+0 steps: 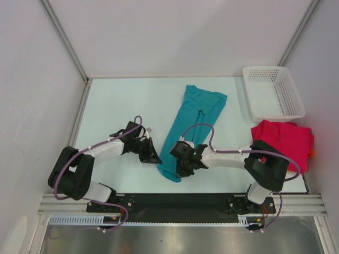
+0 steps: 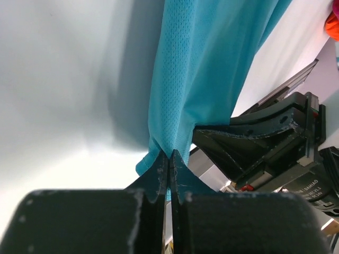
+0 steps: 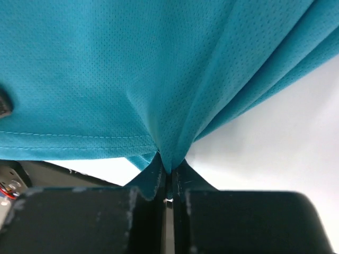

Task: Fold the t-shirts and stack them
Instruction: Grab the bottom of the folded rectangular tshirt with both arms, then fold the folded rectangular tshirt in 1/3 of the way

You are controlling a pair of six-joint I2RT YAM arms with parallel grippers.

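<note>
The teal t-shirt [image 1: 192, 123] lies folded into a long narrow strip from the table's middle back down to the front. My left gripper [image 1: 157, 159] is shut on its near left corner; the cloth [image 2: 190, 79] is pinched between the fingers. My right gripper [image 1: 179, 168] is shut on the near right part of the same end, cloth [image 3: 159, 79] bunched into the jaws. The crimson-pink t-shirt [image 1: 283, 140] lies folded at the right, an orange edge [image 1: 311, 153] showing beneath it; the orange also shows in the left wrist view [image 2: 332, 25].
A white mesh basket [image 1: 272, 92] stands at the back right corner. Walls close in the table on the left, back and right. A black rail [image 1: 180, 201] runs along the front edge with both arm bases.
</note>
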